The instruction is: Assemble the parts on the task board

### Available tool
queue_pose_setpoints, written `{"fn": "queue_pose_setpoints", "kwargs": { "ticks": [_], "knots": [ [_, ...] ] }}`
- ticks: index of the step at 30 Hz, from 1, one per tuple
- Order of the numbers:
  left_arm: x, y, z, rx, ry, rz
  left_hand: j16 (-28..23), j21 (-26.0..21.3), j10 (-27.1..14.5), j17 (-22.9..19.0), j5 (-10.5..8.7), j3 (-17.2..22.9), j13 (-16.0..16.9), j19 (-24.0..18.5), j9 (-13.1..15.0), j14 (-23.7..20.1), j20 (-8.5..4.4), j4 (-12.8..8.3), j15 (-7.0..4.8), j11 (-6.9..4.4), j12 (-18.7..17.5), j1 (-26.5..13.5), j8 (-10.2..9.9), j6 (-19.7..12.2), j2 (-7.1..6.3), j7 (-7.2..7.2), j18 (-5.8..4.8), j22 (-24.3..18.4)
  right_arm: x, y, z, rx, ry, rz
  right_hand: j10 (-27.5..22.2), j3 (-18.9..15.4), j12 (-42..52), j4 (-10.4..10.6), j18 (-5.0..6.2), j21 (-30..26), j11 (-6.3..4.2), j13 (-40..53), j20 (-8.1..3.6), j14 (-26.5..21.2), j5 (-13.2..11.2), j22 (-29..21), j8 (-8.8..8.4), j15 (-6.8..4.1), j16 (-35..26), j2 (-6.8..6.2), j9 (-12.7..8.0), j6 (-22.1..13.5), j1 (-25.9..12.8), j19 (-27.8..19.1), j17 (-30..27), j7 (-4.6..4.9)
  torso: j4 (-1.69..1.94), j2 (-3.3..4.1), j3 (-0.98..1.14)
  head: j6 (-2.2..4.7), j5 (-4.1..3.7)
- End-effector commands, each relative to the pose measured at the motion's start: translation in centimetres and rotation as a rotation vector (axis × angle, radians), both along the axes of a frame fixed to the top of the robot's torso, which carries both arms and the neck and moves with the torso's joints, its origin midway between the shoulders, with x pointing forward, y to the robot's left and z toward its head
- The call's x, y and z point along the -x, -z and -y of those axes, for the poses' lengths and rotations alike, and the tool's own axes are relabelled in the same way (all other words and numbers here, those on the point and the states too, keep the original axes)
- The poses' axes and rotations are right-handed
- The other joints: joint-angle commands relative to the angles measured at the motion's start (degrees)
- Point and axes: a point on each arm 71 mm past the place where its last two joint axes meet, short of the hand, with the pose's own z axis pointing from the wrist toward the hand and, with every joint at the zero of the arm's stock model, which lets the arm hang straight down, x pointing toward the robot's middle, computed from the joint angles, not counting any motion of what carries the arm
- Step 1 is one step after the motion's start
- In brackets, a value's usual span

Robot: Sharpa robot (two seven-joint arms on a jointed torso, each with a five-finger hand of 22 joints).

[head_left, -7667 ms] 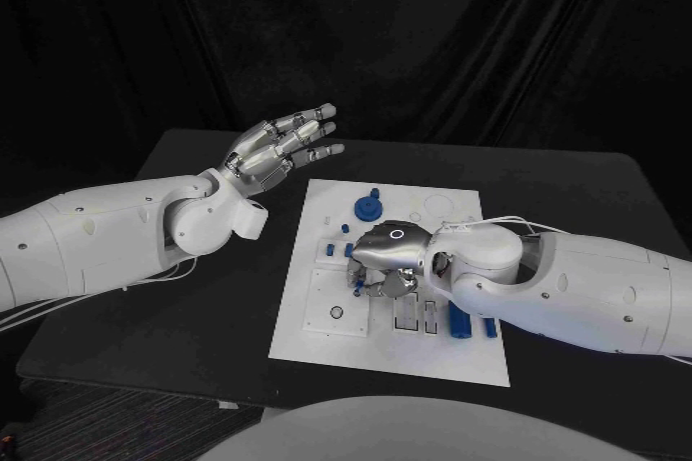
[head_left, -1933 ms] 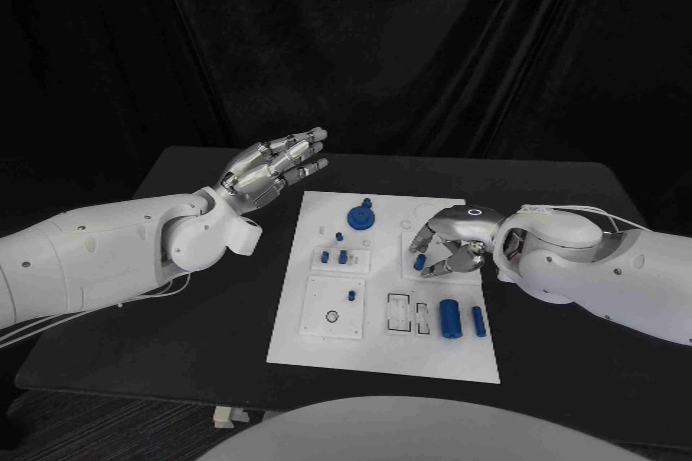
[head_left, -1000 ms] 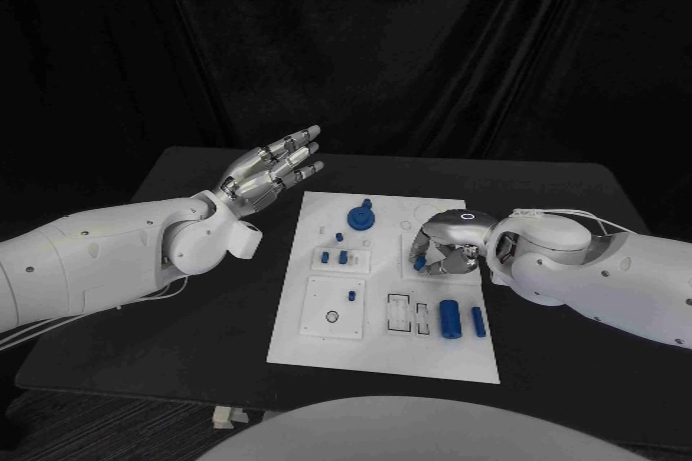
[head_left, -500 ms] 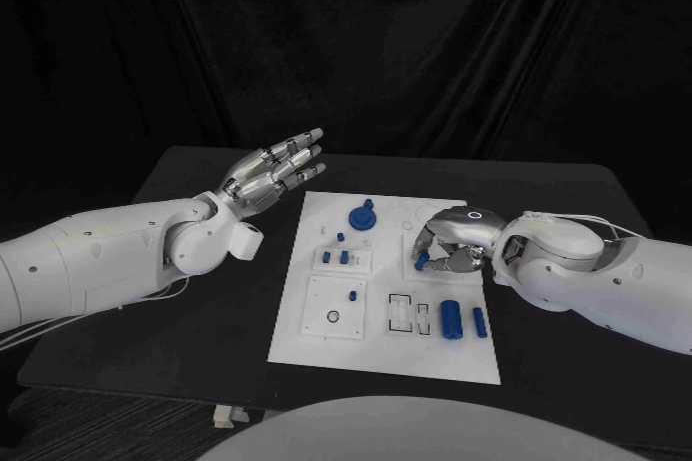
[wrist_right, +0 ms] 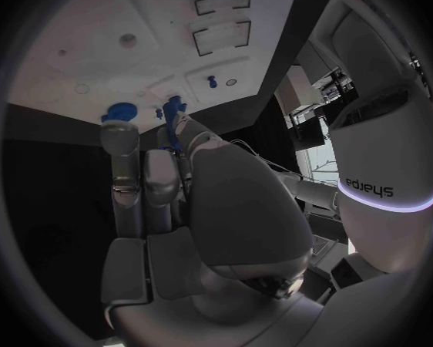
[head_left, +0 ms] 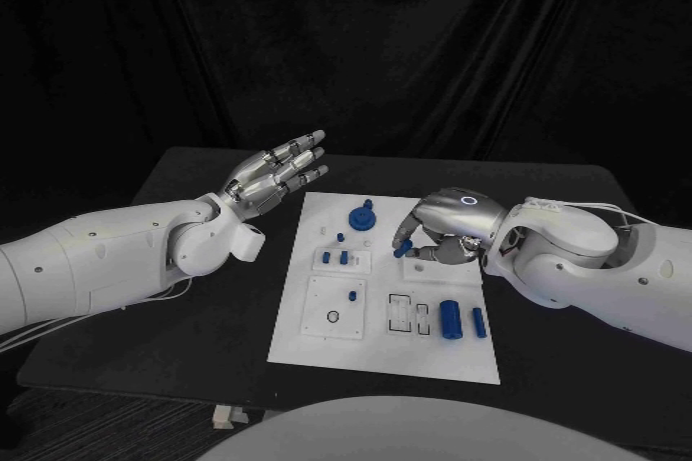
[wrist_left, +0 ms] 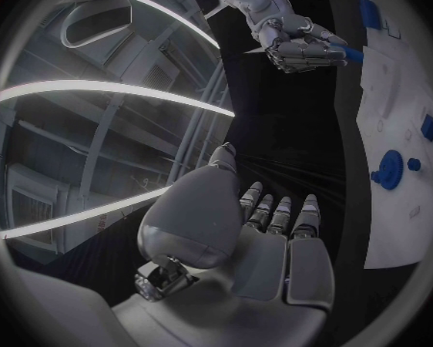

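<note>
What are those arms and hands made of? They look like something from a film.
Both arms wear smooth white shells. The left hand and right hand are silver metal with jointed fingers. Thin white cables loop at the right wrist.

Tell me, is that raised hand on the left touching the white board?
Apart. In the head view the left hand hangs open above bare black table, with a clear gap to the task board.

White task board point(head_left: 378, 331) lying flat on bench; small blue parts point(head_left: 459, 318) sitting on it; right robot hand point(head_left: 441, 227) pinching one blue part point(head_left: 404, 248).
</note>
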Motion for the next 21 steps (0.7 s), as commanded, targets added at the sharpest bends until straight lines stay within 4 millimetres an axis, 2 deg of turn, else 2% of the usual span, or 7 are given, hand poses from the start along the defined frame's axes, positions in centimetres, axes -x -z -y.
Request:
{"fn": "queue_pose_setpoints", "kwargs": {
  "ticks": [1, 3, 8, 13, 17, 21],
  "knots": [
    [0.1, 0.0, 0.0, 0.02, -0.028, 0.036, -0.2, -0.33, 0.06, -0.07, -0.22, -0.05, -0.09, -0.06, -0.23, -0.03, -0.46, 0.65, -0.54, -0.59, -0.41, -0.08, -0.28, -2.02, 0.64, -0.5, 0.95, -0.07, 0.4, 0.1, -1.5, 0.037, -0.02, -0.035, 2.3, 0.52, -0.51, 0.12, -0.65, 0.2, -1.64, -0.12, -0.31, 0.08, -0.29, 4.9, -0.42, -0.3, 0.18, -0.03, -0.06, -0.23, -0.86, -0.22, 0.07, 0.02, 0.02, -0.03, -0.01, -0.01, 0.11],
    [0.1, 0.1, 0.0, 0.017, -0.039, 0.04, -0.2, -0.33, 0.06, -0.07, -0.28, -0.03, -0.09, -0.06, -0.3, -0.03, -0.56, 0.84, -0.62, -0.62, -0.41, 0.02, -0.34, -2.83, 0.68, -1.05, 0.95, -0.07, 0.6, 0.3, -2.4, 0.045, -0.038, -0.046, 2.36, 0.57, -0.68, 0.29, -0.64, 0.08, -1.64, -0.12, -0.3, 0.09, -0.47, 4.86, -0.5, -0.29, 0.14, -0.07, -0.04, -0.21, -1.12, -0.28, 0.03, 0.01, 0.02, -0.07, -0.04, -0.01, 0.24],
    [0.2, 0.3, -0.2, 0.01, -0.061, 0.047, -0.2, -0.33, 0.07, -0.07, -0.42, -0.06, -0.09, -0.06, -0.37, -0.03, -0.76, 1.23, -0.76, -0.43, -0.44, 0.29, -0.41, -3.99, 0.59, -2.56, 0.95, -0.07, 1.5, 1.2, -4.9, 0.051, -0.103, -0.054, 2.4, 0.63, -0.84, 0.39, -0.59, -0.23, -1.64, -0.12, -0.28, 0.11, -0.59, 4.79, -0.6, -0.28, 0.16, -0.14, -0.04, -0.24, -1.31, -0.37, 0.06, 0.0, 0.06, -0.16, -0.04, -0.01, -0.16],
    [0.2, 0.4, -0.1, 0.009, -0.056, 0.04, -0.2, -0.33, 0.06, -0.07, -0.39, 0.0, -0.09, -0.06, -0.31, -0.03, -0.76, 1.33, -0.66, -0.08, -0.45, 0.35, -0.34, -3.64, 0.69, -2.58, 0.95, -0.07, 2.2, 2.4, -7.5, 0.058, -0.166, -0.048, 2.63, 0.88, -1.15, 0.37, -0.57, -0.09, -1.69, -0.09, -0.3, 0.21, 0.01, 4.79, -0.81, -0.32, 0.31, -0.41, -0.03, -0.28, -1.43, -0.37, 0.23, -0.04, 0.15, -0.2, 0.08, -0.01, -0.69],
    [0.3, 0.4, 0.1, 0.01, -0.046, 0.032, -0.2, -0.33, 0.06, -0.07, -0.4, 0.22, -0.08, -0.06, -0.17, -0.03, -0.56, 1.38, -0.34, 0.43, -0.39, 0.66, -0.17, -2.62, 0.84, -1.89, 0.95, -0.07, 2.4, 3.4, -8.9, 0.074, -0.196, -0.048, 2.65, 0.93, -1.26, 0.37, -0.56, -0.16, -1.68, -0.1, -0.3, 0.23, 0.16, 4.77, -0.88, -0.32, 0.32, -0.54, -0.03, -0.3, -1.5, -0.39, 0.25, -0.03, 0.21, -0.21, 0.09, -0.01, -0.76],
    [0.3, 0.5, 0.1, 0.007, -0.04, 0.024, -0.2, -0.33, 0.06, -0.07, -0.39, 0.36, -0.07, -0.06, -0.11, -0.03, -0.43, 1.43, -0.05, 0.56, -0.35, 0.8, -0.09, -2.08, 0.93, -1.26, 0.94, -0.07, 2.6, 4.4, -10.1, 0.084, -0.214, -0.057, 2.65, 1.05, -1.41, 0.33, -0.58, 0.08, -1.67, -0.11, -0.31, 0.36, 0.27, 4.8, -1.0, -0.33, 0.57, -0.61, -0.05, -0.37, -1.5, -0.33, 0.53, -0.02, 0.09, 0.02, 0.06, -0.01, -0.66]
  ]
}}
